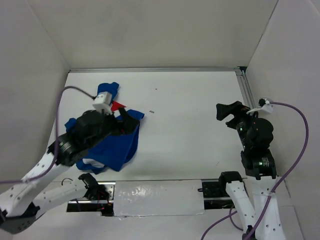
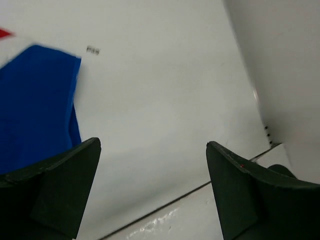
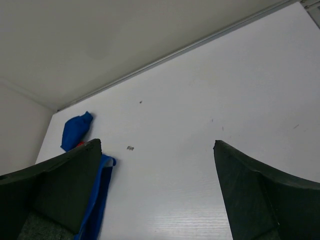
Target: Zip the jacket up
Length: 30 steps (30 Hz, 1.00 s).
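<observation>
Your jacket [image 1: 122, 147] lies crumpled on the left half of the counter [image 1: 190, 130], partly under your left arm. It is royal blue. A small red patch shows at its far side and a strip of white at its near edge. The bundle's long axis runs roughly far to near, with a narrow blue lobe pointing toward the back wall. From the bunched cloth you cannot tell the front from the back, and the zipper is not visible. No lettering or label can be read on the fabric.

Your left hand [image 2: 152, 145] hovers over the jacket's right edge, fingers spread wide, gripping nothing. Your right hand [image 3: 157, 145] is well apart, over bare counter on the right, also spread wide and empty.
</observation>
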Motion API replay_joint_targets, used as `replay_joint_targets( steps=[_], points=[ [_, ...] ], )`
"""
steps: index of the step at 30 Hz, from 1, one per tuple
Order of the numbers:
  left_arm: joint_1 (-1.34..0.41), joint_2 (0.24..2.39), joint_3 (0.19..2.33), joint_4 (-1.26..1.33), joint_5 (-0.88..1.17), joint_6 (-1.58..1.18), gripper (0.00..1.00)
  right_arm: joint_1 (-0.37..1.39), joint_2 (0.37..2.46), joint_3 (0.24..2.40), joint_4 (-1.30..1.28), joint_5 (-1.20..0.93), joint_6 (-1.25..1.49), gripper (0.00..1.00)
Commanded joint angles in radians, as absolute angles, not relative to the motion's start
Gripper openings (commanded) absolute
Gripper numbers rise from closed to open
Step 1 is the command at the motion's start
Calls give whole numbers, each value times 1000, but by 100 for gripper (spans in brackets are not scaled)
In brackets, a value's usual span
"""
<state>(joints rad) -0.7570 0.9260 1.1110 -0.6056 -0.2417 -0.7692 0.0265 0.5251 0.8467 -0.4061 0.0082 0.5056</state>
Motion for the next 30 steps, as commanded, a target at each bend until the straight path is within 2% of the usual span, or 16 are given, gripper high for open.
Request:
replay_joint_targets(
  steps=[1, 4, 7, 12, 15, 20, 25, 30],
  points=[
    [-735, 723, 961, -315, -210, -653, 99, 35, 479, 838, -364, -86, 486, 100],
    [-689, 667, 940, -397, -230, -747, 99, 35, 460, 810, -360, -43, 524, 100],
    [-658, 710, 966, -645, -325, -888, 99, 35, 508, 819, -412, -3, 563, 100],
    [-594, 946, 1017, -978, -302, -1129, 99, 35, 617, 853, -433, -52, 557, 100],
    [-523, 1061, 1023, -1048, -295, -1213, 99, 35, 638, 850, -449, -49, 564, 100],
    [-299, 1144, 942, -875, -169, -1056, 99, 34, 580, 763, -373, -67, 563, 100],
    [-152, 1233, 894, -691, -114, -964, 99, 35, 601, 750, -311, -294, 494, 100],
    [-95, 1538, 1009, -622, -124, -933, 99, 34, 611, 755, -310, -319, 477, 100]
  ],
)
